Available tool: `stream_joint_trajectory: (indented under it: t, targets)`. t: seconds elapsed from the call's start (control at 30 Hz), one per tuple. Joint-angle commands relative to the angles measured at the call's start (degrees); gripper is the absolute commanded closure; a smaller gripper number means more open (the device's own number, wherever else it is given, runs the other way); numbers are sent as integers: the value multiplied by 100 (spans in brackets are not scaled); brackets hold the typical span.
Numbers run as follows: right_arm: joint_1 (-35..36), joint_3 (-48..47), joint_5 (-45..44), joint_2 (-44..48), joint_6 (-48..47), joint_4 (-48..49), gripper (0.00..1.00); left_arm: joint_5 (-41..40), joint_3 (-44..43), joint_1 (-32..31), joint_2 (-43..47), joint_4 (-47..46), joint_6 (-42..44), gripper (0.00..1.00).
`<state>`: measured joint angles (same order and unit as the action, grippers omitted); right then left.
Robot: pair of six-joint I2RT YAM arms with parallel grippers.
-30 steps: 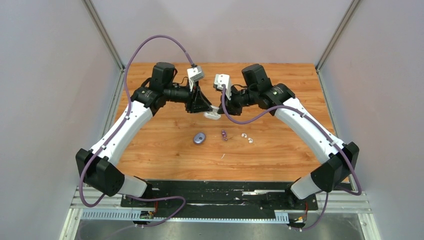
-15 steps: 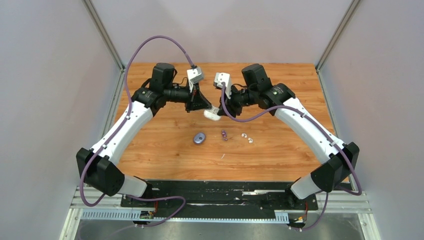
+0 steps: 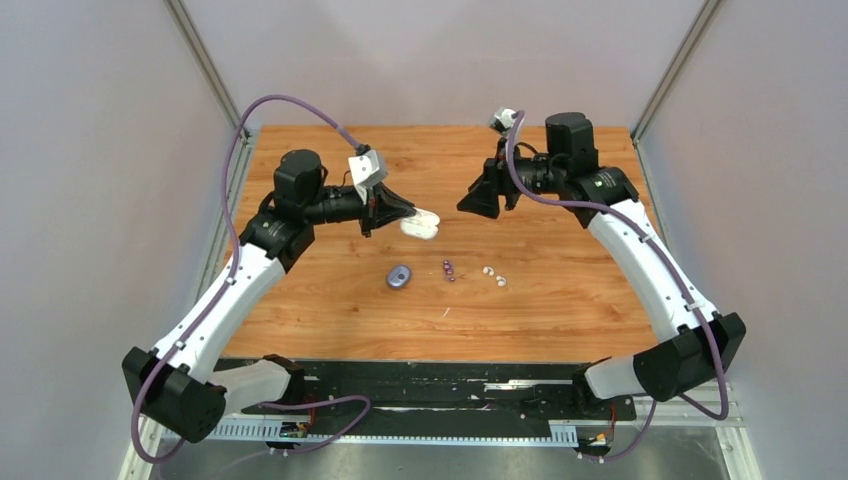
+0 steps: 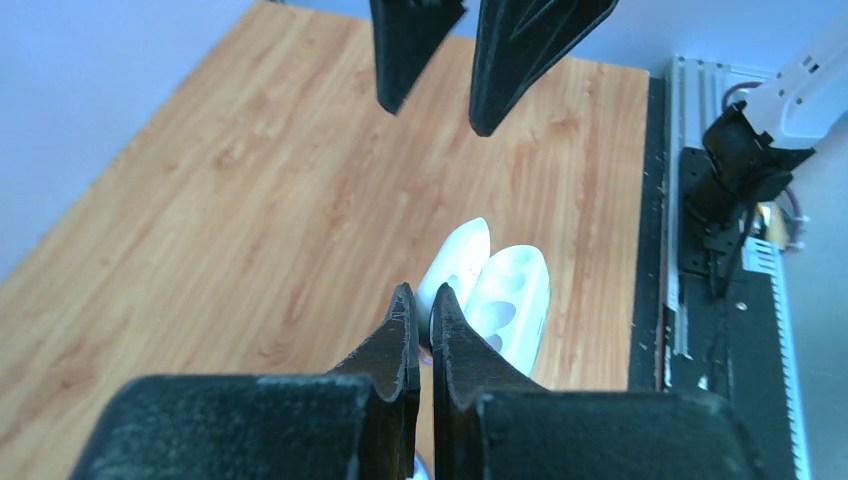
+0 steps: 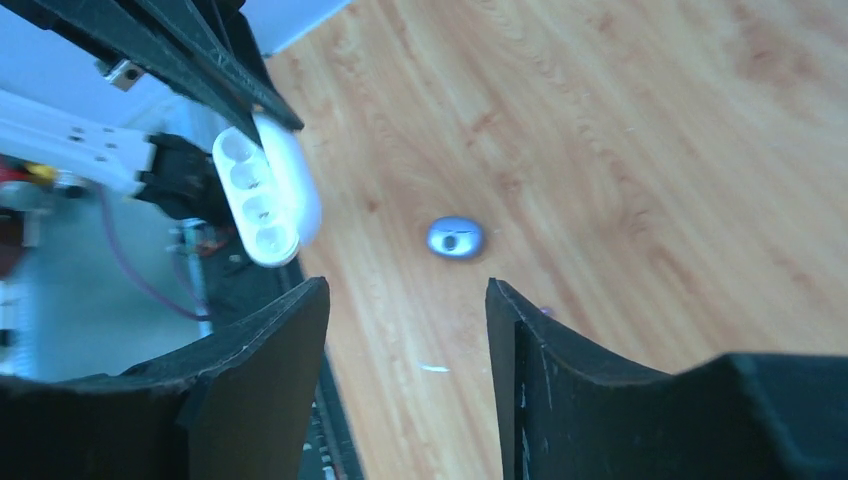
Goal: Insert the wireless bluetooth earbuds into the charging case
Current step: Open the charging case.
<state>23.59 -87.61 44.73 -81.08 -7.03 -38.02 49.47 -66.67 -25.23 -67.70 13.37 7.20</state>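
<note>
My left gripper [image 3: 404,214] is shut on the edge of a white oval charging case [image 3: 421,226], which it holds open above the table. In the left wrist view the case [image 4: 500,290] shows its moulded wells beyond the shut gripper [image 4: 420,298]. My right gripper [image 3: 478,203] hangs open and empty to the right of the case, apart from it. Its view shows the case [image 5: 266,190] past the open gripper [image 5: 405,290]. On the table lie two dark purple earbuds [image 3: 448,268] and two white earbuds [image 3: 494,275].
A small blue-purple oval case [image 3: 399,276] lies shut on the wooden table [image 3: 320,300], left of the earbuds, and shows as the same oval case [image 5: 455,238] in the right wrist view. A tiny white scrap [image 3: 446,312] lies nearer the front edge. Grey walls enclose three sides.
My right gripper let go of the white case, opened and drew back to the right. My left gripper shut on the case and carried it slightly left.
</note>
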Motion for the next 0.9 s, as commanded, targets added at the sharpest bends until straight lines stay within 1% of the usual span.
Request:
stream_joint_trajectory:
  t: [0.0,0.03,0.13,0.3,0.4,0.57,0.63,0.77,0.87]
  targets:
    - [-255,493,1504,74,1337,743,42,-488,427,-91,508,-1157,-106,100]
    - [-256,516,1840,22,1367,827,43,-624,476,-111,641,-1216,-22,100]
    - [-250,417,2314,-165,1428,1044,44,-1007,789,-205,990,-1549,47,100]
    - [-177,53,2907,-478,1333,1225,50,-1209,1003,-263,1260,-1666,-44,100]
    - [-75,-73,2864,-617,1263,1263,51,-1171,996,-266,1272,-1643,-183,100]
    - [118,-267,2898,-833,1403,1520,53,-1084,955,-274,1203,-1670,-528,100]
    - [195,-375,2926,-900,1413,1556,56,-1118,948,-270,1192,-1675,-612,100]
    - [250,-441,2944,-970,1439,1584,66,-1221,925,-271,1183,-1692,-688,100]
    - [259,-398,2936,-971,1447,1591,68,-1274,920,-269,1165,-1724,-841,100]
